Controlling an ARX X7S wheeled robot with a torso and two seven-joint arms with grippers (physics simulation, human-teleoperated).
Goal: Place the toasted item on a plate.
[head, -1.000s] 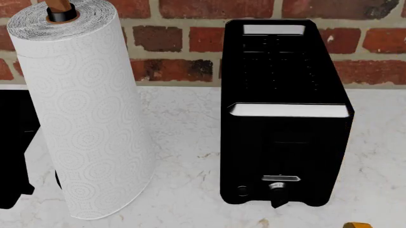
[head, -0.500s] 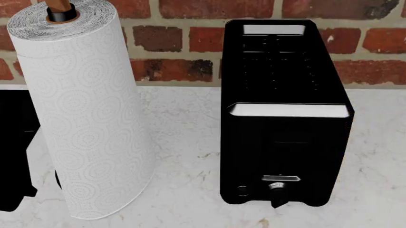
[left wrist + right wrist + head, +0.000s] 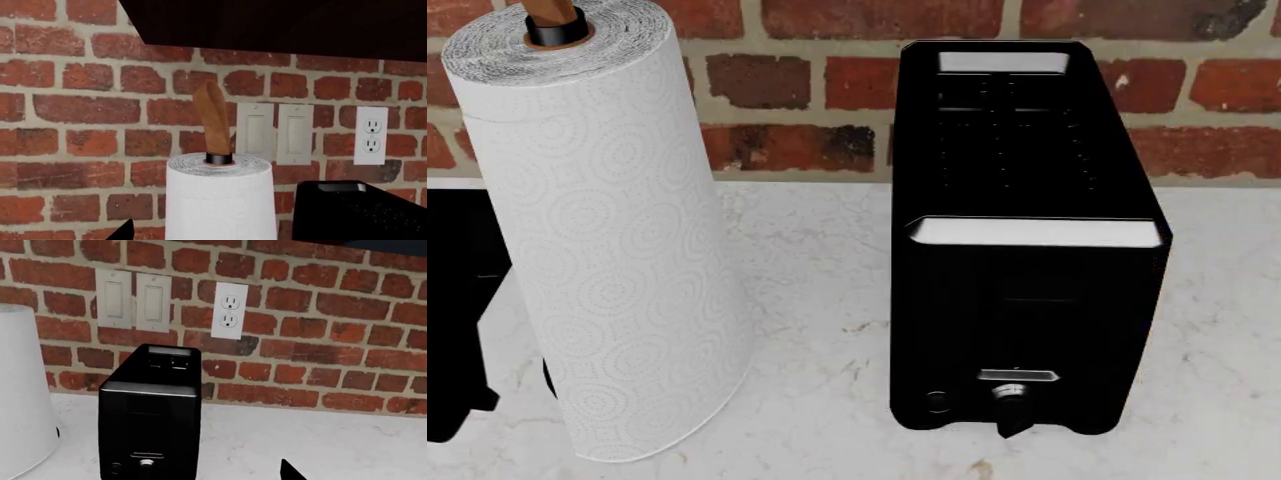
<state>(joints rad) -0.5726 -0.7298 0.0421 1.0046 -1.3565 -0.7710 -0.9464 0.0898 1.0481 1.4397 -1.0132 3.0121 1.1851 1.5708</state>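
The toasted item and the plate are both out of view. In the head view a black toaster [image 3: 1028, 290] stands on the white marble counter [image 3: 827, 330], its slots dark and its lever [image 3: 1010, 390] low on the front. My left gripper [image 3: 213, 236] shows only one dark fingertip [image 3: 125, 232], set wide of centre, open with nothing in it. It faces the paper towel roll [image 3: 220, 200]. Only a single fingertip [image 3: 290, 472] of my right gripper [image 3: 205, 475] shows, also wide and open. It faces the toaster [image 3: 150, 415] from the front.
A tall paper towel roll [image 3: 601, 240] on a wooden post stands left of the toaster. A black shape [image 3: 454, 320] fills the head view's left edge. The brick wall [image 3: 320, 305] behind carries two switches [image 3: 133, 300] and an outlet [image 3: 229, 310]. A dark cabinet [image 3: 280, 25] hangs overhead.
A small orange bit at the bottom right edge of the head view one second ago is no longer in view. Nothing else has visibly moved.
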